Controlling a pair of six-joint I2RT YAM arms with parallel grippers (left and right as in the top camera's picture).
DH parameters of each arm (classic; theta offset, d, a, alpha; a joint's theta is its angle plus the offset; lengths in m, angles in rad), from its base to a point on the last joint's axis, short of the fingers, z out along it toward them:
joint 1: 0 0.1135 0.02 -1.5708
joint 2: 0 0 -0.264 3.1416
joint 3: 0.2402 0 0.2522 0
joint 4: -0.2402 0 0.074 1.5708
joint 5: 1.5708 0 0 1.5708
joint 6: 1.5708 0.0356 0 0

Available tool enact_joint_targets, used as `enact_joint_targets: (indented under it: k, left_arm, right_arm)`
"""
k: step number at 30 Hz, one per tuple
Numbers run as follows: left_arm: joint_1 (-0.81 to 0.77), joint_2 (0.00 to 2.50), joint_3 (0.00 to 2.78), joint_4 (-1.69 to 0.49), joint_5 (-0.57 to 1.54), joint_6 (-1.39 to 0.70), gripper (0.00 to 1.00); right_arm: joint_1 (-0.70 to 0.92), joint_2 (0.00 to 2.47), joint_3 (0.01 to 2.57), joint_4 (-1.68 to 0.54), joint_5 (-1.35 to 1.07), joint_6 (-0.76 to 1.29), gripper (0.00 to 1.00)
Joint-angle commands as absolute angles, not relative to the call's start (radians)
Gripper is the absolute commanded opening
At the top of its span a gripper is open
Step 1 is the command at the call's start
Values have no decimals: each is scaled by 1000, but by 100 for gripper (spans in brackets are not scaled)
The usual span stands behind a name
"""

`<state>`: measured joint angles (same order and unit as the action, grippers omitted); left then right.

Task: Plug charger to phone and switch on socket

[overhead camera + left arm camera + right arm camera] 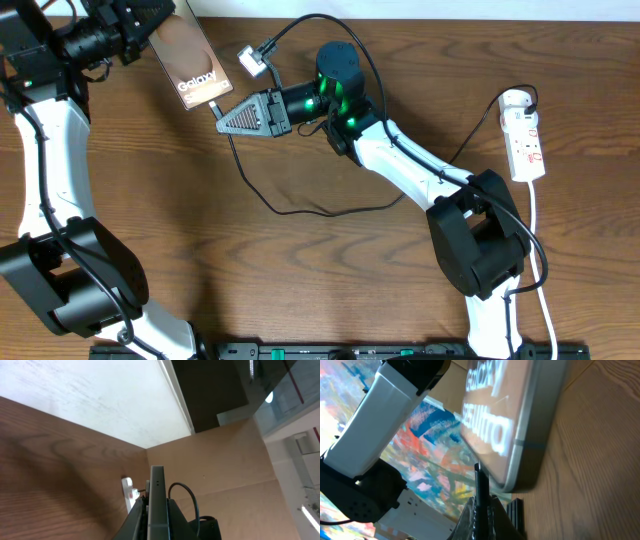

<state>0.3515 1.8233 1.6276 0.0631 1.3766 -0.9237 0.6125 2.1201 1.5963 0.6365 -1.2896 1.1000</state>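
Note:
My left gripper [150, 35] is shut on the phone [190, 62], a brown slab with white "Galaxy" lettering, held tilted at the table's top left. In the left wrist view the phone [157, 505] shows edge-on between the fingers. My right gripper [222, 117] is shut on the charger's black plug tip [480, 485], just below the phone's lower edge [530, 445]; the tip is close to the edge but apart from it. The black cable [300, 210] loops across the table. The socket [524, 135], a white power strip with red markings, lies at the right.
A small white camera is mounted on the right arm's wrist. The power strip's thick white cord [540, 260] runs down the right side. The socket also shows small in the left wrist view [130, 492].

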Motion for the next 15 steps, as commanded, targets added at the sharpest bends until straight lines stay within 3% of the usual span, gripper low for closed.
enact_joint_targets:
  k: [1,15]
  left_arm:
    - [349,1812,1633,70,1383,-944,7]
    - [349,1812,1633,70,1398,-944,8]
  right_arm:
    - [609,2125,1608,636,-1293,1110,1]
    - [609,2125,1608,636,-1283,1110,1]
